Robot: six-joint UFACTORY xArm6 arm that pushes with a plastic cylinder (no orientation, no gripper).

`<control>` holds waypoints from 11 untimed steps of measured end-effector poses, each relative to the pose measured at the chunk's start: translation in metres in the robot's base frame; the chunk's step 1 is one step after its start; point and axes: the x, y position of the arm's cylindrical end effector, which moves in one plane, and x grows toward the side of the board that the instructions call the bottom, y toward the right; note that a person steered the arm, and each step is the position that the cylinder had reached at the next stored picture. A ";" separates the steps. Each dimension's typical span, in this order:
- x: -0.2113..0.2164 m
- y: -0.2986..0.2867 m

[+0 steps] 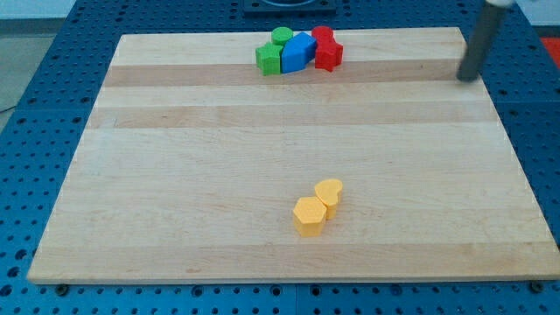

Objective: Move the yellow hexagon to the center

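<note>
Wooden board [175,175] fills most of the frame, blue pegboard table [35,105] around it, cut off at all edges. My rod comes down in the upper right corner, top cut off by the frame; my tip [469,79] sits at the board's right edge, well apart from every block. No fingers on me, just the bare rod, touching nothing.

Upper centre, near the board's top edge: a tight cluster. Blue block [298,52] in the middle, shape hard to make out. Green block [269,59] on its left, with a green cylinder [281,36] behind, partly hidden. Red block [329,56] on its right, another red block [323,35] behind it, mostly hidden; shapes unclear.

Lower centre, slightly right: yellow hexagon [309,215], touching a second yellow block [329,192] at its upper right, looks heart-like, can't be sure.
</note>
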 end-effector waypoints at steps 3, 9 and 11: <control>0.226 -0.124; 0.154 -0.343; 0.096 -0.331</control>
